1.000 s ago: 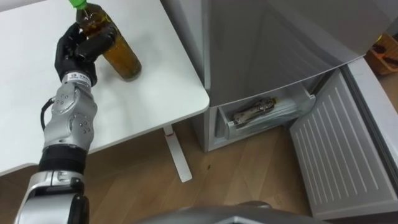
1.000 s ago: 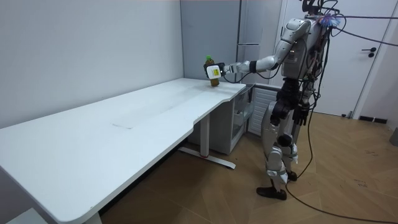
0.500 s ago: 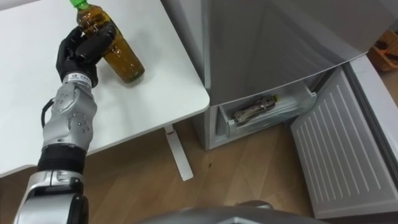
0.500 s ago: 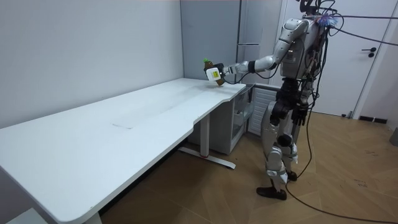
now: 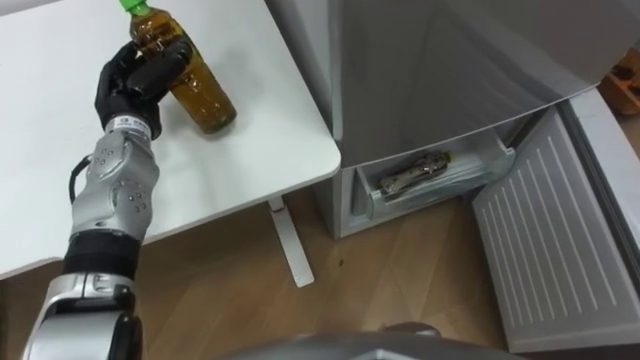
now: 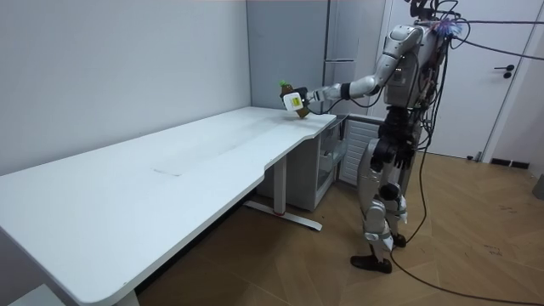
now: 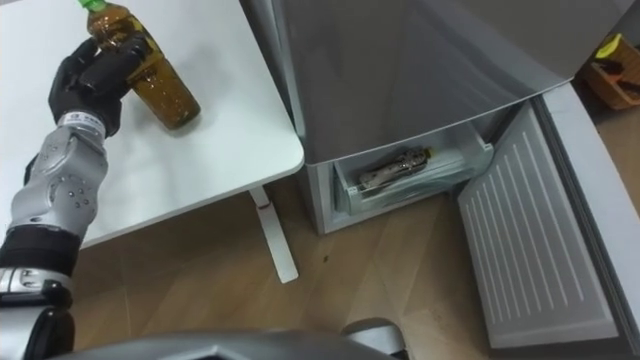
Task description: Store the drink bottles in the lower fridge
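A bottle of amber drink (image 5: 190,75) with a green cap is held tilted just above the white table (image 5: 230,160), near its right end. My left hand (image 5: 135,80) is shut on the bottle's upper part; the same hand (image 7: 92,72) and bottle (image 7: 155,80) appear in the right eye view. In the room view the bottle (image 6: 289,95) hangs over the table's far corner beside the fridge. The lower fridge compartment (image 5: 430,175) stands open, with another bottle (image 5: 412,172) lying in its drawer.
The grey fridge body (image 5: 440,50) rises right of the table. Its lower door (image 5: 555,250) is swung open over the wooden floor. The table's leg (image 5: 290,250) stands between the table and the fridge. I stand in front of the fridge.
My left hand has closed on the bottle and tilted it. The eye views have shifted a little to the right.
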Available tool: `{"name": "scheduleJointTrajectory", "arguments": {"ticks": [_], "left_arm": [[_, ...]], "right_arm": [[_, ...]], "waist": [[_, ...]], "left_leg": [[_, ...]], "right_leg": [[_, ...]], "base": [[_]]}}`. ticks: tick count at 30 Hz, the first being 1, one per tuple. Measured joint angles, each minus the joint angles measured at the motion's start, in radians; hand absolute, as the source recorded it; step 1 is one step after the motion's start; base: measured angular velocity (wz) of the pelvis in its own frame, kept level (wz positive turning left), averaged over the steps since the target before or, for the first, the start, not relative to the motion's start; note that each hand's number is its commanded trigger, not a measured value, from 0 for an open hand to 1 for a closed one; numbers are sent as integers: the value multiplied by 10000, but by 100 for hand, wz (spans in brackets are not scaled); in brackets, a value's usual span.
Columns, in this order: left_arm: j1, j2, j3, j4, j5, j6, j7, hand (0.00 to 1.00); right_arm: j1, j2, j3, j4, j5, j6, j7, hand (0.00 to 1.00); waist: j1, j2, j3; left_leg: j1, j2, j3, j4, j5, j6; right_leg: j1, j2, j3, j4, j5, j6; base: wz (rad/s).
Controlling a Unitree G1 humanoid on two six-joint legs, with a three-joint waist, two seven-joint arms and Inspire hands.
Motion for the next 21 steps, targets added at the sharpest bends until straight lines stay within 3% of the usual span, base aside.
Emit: {"name": "scheduleJointTrajectory", "arguments": {"ticks": [4, 6, 10, 14, 18, 21], "left_arm": [[1, -34, -327, -457, -4, -4, -131, 100], [2, -86, -566, -1027, 4, -10, -146, 100], [11, -240, -986, -2250, 337, -14, -404, 100], [476, -255, -1520, -3657, 363, -20, -1199, 100], [618, -266, -1618, -3925, 162, -20, -1977, 100], [849, -274, -1616, -3962, 171, -24, -2193, 100]], "right_arm": [[41, -61, 250, -309, -410, 0, -106, 0], [60, -201, 713, -714, -643, 1, -97, 0], [58, -313, 751, -1953, -768, -38, -103, 0], [-172, -107, 1116, -3086, -235, -863, -76, 0], [-258, 256, 1542, -3661, 112, -941, 230, 0], [-261, 277, 1647, -4108, 116, -944, 517, 0]], "waist": [[178, 2, 3], [232, 6, 8], [560, 43, 28], [719, 46, 32], [969, 50, 30], [1056, 45, 27]], "left_leg": [[-10, 1, -42, 24, 1, 2], [-66, -3, -62, 62, 2, 3], [-295, 6, -46, 135, 9, 17], [-241, -7, -290, 131, 12, 15], [-195, -11, -437, 126, 15, 10], [-244, -32, -555, 127, 15, 10]], "right_leg": [[16, -3, -23, 1, 0, 0], [6, -19, -130, 4, 0, 0], [-213, -28, -154, 11, 5, -9], [-87, -32, -414, -21, 7, -13], [15, -35, -628, -31, 7, -12], [70, -54, -896, -20, 9, -10]], "base": [[2], [7], [-4], [15], [13], [12]]}}
